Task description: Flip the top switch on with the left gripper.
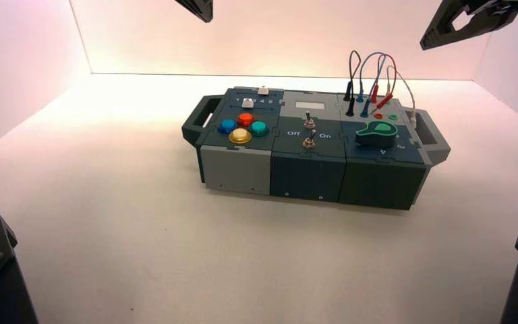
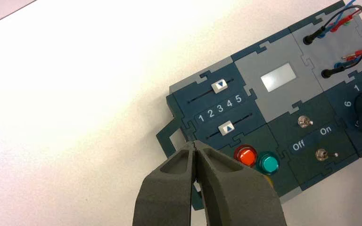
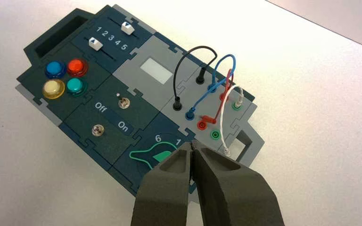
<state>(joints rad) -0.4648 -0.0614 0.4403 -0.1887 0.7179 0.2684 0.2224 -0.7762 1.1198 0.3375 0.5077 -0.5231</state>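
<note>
Silver top switch [image 3: 124,101] sat above Off/On lettering, near box's middle. Left gripper [image 2: 194,143] hovered over box's left end, tips pressed together, hiding yellow button [image 2: 268,181] partly. Right gripper [image 3: 192,143], closed, hovered, covering knob [image 3: 153,153] partly.

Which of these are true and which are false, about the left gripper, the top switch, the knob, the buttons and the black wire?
1. The left gripper is touching the top switch. False: the left gripper hovers clear of the top switch, off toward the box's left side.
2. The left gripper's fingers are shut. True.
3. The knob is left of both switches. False: the green knob is right of them.
4. Of the four buttons, the yellow one is nearest the box's front edge. True.
5. Both ends of the black wire are plugged in. True.
</note>
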